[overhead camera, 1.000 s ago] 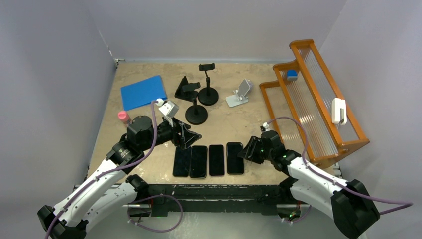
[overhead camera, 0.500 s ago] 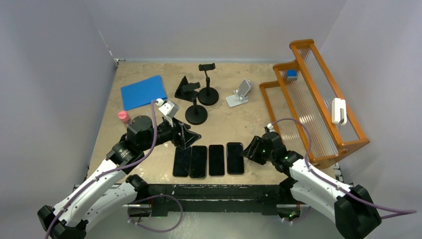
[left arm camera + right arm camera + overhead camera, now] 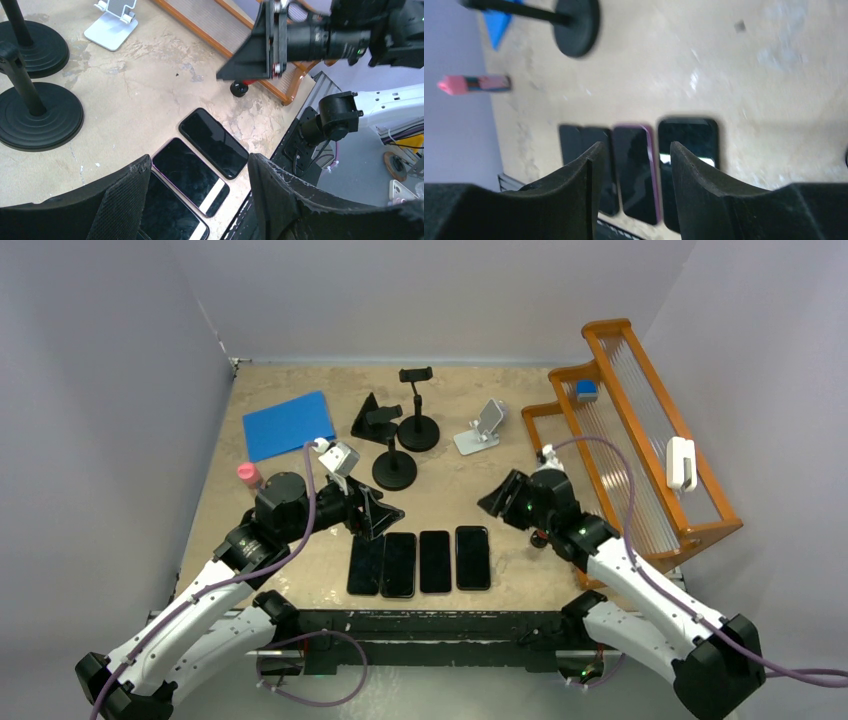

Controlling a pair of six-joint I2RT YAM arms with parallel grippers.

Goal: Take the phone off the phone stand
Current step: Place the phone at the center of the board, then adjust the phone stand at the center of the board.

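Looks like none of the stands is loaded at this point. The silver stand (image 3: 482,430), the black wedge stand (image 3: 374,420), the taller pole stand (image 3: 417,410) and the shorter pole stand (image 3: 394,468) toward the back of the counter (image 3: 460,490) all appear bare. Four phones lie flat in a row near the front edge, from the leftmost phone (image 3: 365,563) to the rightmost phone (image 3: 472,557). Each one's long axis runs near-to-far, away from the arm bases. The row itself runs left to right, with the phones just beside each other.

The left end effector (image 3: 378,517) sits right at the far end of the two left phones. Its jaws are spread wide with nothing in them, and its wrist view looks down through the gap at the phones. The right end effector (image 3: 497,498) is also released and empty. It's off past the rightmost phone's far right corner and seems lifted off the counter.

Best guess is the removal is basically done. If a phone needs another touch, the left arm is clearly nearer. The phones lie just toward the front edge from its fingers, so it'd grip across the short width.
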